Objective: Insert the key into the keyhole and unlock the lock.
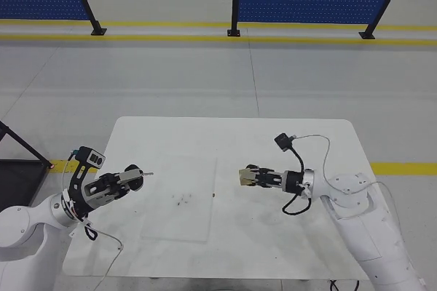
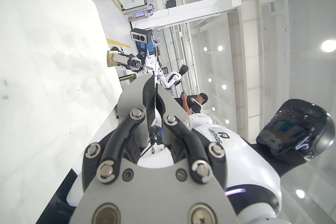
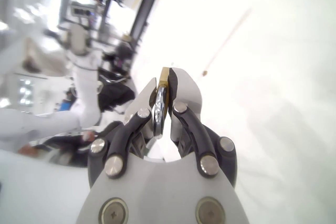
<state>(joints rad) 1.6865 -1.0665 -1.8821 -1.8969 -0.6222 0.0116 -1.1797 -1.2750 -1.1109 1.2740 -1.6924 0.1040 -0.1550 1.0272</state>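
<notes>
- Key (image 1: 147, 174): a thin, silvery blade that pokes out past the tips of the left gripper (image 1: 136, 177). The fingers are pressed together on it. In the top view it sits left of centre, over the table's left part, and points toward the middle of the frame.
- In the left wrist view, the black ribbed pads (image 2: 148, 96) meet with hardly a gap. Behind them are pale grey finger shells, curved black links and bright round screws. The key shows here only as an edge-on sliver and is hard to make out.
- Lock (image 1: 245, 177): a small pale-brass block just right of centre in the top view. The right gripper (image 1: 250, 177) clamps it, its fingers narrowed onto the body's flat sides. The lock faces the key tip but is well apart from it.
- The right wrist view adds detail. The brass body appears edge-on with squared corners. A polished chrome shackle (image 3: 160, 107) curves back between the fingers toward the palm.
- The left wrist view, from far off, gives the lock's broad, squarish flat face instead. I cannot make out a keyhole on it.
- Table (image 1: 291, 138): white and matte with rounded corners. A faint rectangular clear sheet (image 1: 180, 218) lies left of its middle, with a few dark specks (image 1: 182, 198) on it. A tiny brown bit (image 1: 213, 195) lies just beside the sheet's edge.
</notes>
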